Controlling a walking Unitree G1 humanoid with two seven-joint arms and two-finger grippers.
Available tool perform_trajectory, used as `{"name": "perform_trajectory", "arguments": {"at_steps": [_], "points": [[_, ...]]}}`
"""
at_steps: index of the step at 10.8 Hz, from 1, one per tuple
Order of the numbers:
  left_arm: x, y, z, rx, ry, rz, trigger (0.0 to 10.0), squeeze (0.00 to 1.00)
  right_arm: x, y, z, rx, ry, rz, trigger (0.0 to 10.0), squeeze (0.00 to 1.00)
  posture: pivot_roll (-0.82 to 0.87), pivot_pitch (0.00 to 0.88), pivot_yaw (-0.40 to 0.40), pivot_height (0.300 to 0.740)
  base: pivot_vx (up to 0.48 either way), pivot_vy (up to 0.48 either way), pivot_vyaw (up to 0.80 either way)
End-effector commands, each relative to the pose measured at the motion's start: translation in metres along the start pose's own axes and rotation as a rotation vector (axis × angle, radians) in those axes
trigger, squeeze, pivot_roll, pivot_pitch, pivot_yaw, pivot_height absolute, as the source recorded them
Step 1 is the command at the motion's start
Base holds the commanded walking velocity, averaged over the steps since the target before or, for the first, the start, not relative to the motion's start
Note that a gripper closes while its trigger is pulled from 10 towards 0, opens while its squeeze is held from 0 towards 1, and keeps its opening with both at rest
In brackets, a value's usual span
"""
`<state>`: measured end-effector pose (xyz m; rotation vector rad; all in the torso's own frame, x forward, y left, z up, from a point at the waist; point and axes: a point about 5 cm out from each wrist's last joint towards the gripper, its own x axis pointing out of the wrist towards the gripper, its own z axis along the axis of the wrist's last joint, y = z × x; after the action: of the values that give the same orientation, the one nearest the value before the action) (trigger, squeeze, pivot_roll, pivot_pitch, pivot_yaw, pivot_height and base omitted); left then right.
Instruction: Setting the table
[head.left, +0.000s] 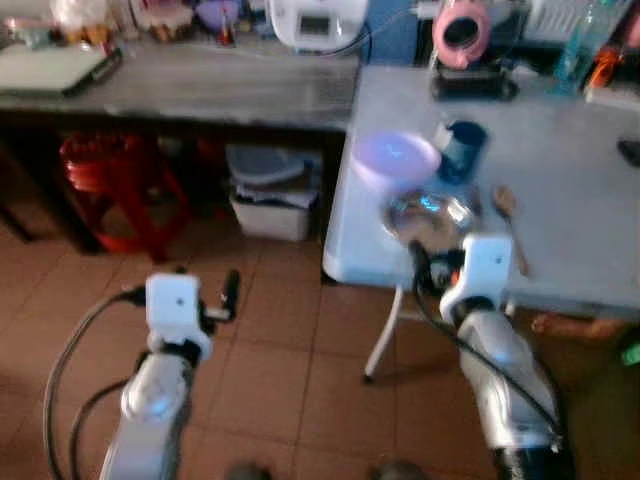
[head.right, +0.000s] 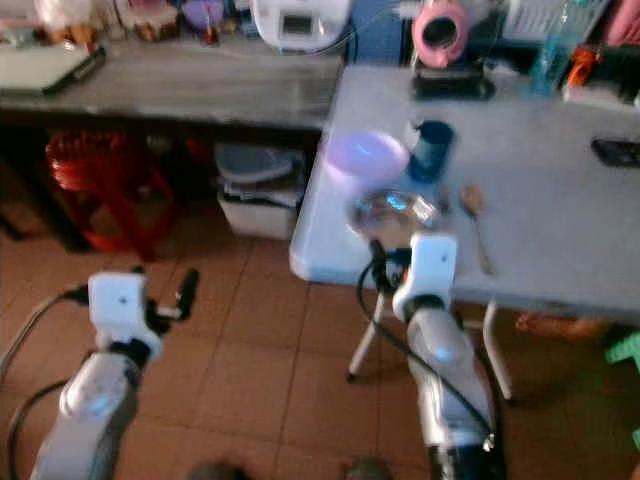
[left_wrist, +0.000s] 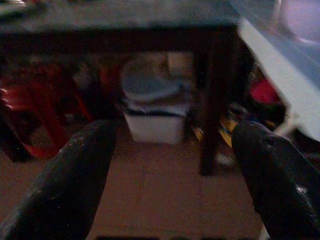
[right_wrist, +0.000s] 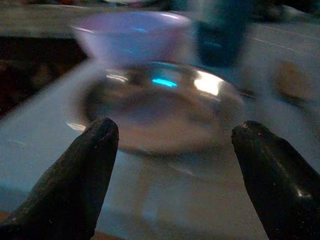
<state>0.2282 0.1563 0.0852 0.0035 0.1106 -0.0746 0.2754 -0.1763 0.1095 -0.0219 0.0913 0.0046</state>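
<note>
A shiny metal plate (head.left: 432, 215) lies near the front left corner of the pale table (head.left: 570, 190). Behind it stand a lilac bowl (head.left: 393, 157) and a dark blue cup (head.left: 462, 150). A wooden spoon (head.left: 508, 222) lies to the plate's right. My right gripper (right_wrist: 172, 150) is open just in front of the plate (right_wrist: 160, 107), its fingers (right_wrist: 75, 180) spread wide at the table edge. My left gripper (left_wrist: 172, 165) is open too, held above table height over the tiled floor away from the table.
A dark counter (head.left: 190, 85) runs along the back left with a rice cooker (head.left: 315, 22) on it. Beneath it are a red stool (head.left: 115, 185) and a white bin (head.left: 270, 190). A pink roll (head.left: 461, 30) and bottles sit at the table's far side.
</note>
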Motion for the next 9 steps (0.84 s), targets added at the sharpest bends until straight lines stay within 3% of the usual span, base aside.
{"name": "perform_trajectory", "arguments": {"at_steps": [1,4,9], "points": [[0.001,0.002,0.006,0.010,-0.023,0.005,10.0,0.00,0.002,-0.006,0.007,-0.011,-0.033,-0.049,10.0,0.00,-0.03,0.037,0.058,0.740,0.000,0.000,0.00],[0.001,0.000,0.010,0.018,-0.052,-0.019,10.0,0.00,0.006,-0.016,0.011,-0.027,-0.041,-0.098,10.0,0.00,-0.03,0.037,0.058,0.740,0.000,0.000,0.00],[-0.001,-0.005,0.013,-0.001,-0.069,-0.062,10.0,0.00,-0.002,-0.022,0.013,-0.030,-0.049,-0.182,10.0,0.00,-0.04,0.034,0.057,0.740,0.358,0.000,0.00]]}}
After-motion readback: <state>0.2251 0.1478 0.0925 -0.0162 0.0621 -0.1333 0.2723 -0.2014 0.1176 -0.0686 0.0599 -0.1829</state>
